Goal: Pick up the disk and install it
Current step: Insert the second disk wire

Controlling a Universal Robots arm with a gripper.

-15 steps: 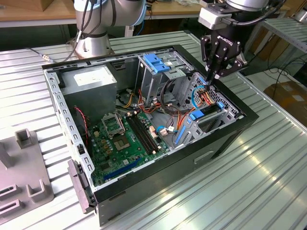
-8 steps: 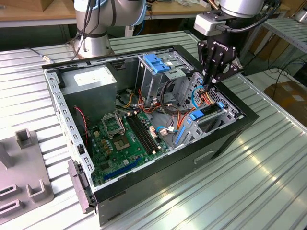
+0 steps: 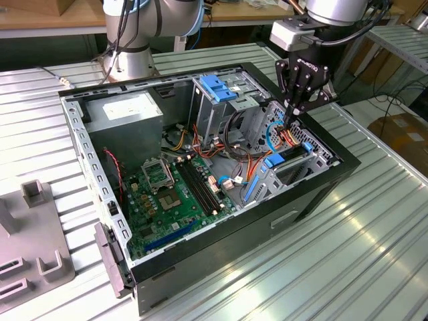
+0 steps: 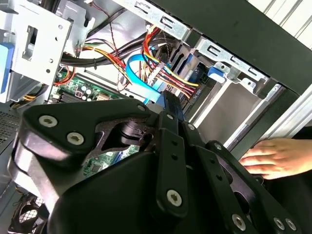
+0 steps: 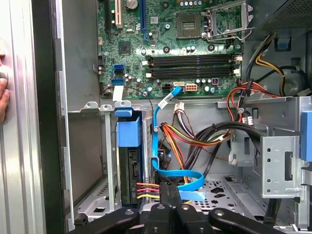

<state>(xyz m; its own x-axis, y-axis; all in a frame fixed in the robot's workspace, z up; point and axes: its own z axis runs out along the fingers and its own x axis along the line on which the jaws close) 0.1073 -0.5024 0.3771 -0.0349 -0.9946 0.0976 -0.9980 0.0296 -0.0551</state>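
Observation:
The disk (image 5: 130, 168) stands on edge in a metal bay at the corner of the open computer case (image 3: 321, 194), with its light-blue carrier rail (image 5: 128, 134) along its upper end. In the exterior view the disk (image 3: 289, 154) lies low at the case's right end. My gripper (image 3: 293, 126) reaches down into the case just beside it, shut, with the fingertips (image 5: 165, 194) pressed together against the red, yellow and black wires (image 5: 147, 189) that run to the disk's end. In the second wrist view my gripper (image 4: 171, 109) points at those same wires.
A person's hand (image 4: 273, 157) rests at the table's edge, apart from the case. A flat blue cable (image 5: 157, 146) loops past my fingers. A tall metal cage with a blue latch (image 3: 217, 87), the motherboard (image 3: 174, 194) and the power supply (image 3: 124, 110) surround the spot. A grey fixture (image 3: 33, 234) sits on the table.

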